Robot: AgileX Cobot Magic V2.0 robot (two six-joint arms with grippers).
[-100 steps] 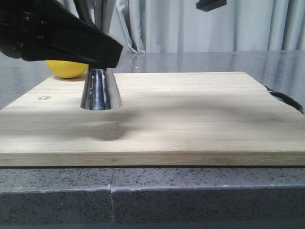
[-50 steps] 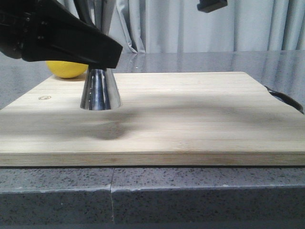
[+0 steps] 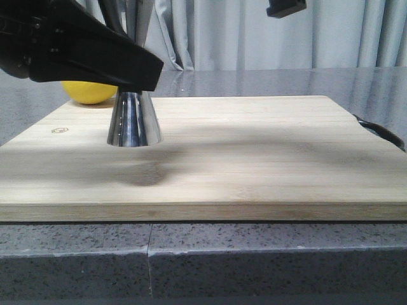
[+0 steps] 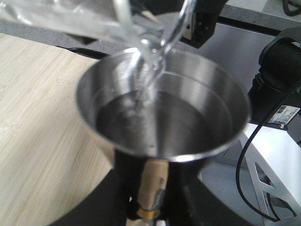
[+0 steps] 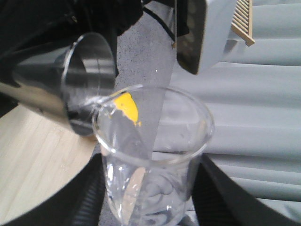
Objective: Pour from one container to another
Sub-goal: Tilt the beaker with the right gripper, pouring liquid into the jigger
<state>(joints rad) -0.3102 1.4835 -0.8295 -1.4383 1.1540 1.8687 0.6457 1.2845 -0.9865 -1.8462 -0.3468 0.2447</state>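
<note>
We see a polished, mirror-bright steel jigger (image 4: 162, 113), a clear smooth glass beaker (image 5: 153, 155), a matt pale bamboo cutting board (image 3: 254, 152) and a speckled stone counter (image 3: 254, 254).

One jigger (image 3: 133, 119), one beaker (image 5: 153, 160), one lemon (image 3: 89, 92), one board (image 3: 254, 152).

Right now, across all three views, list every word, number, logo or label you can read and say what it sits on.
No text can be read as words in any view.
Cutting board: a small burnt-in mark near its left edge, too small to read.
White label on black equipment beside the jigger in the left wrist view: print too blurred to read.
Glass beaker: no measuring marks legible.
</note>
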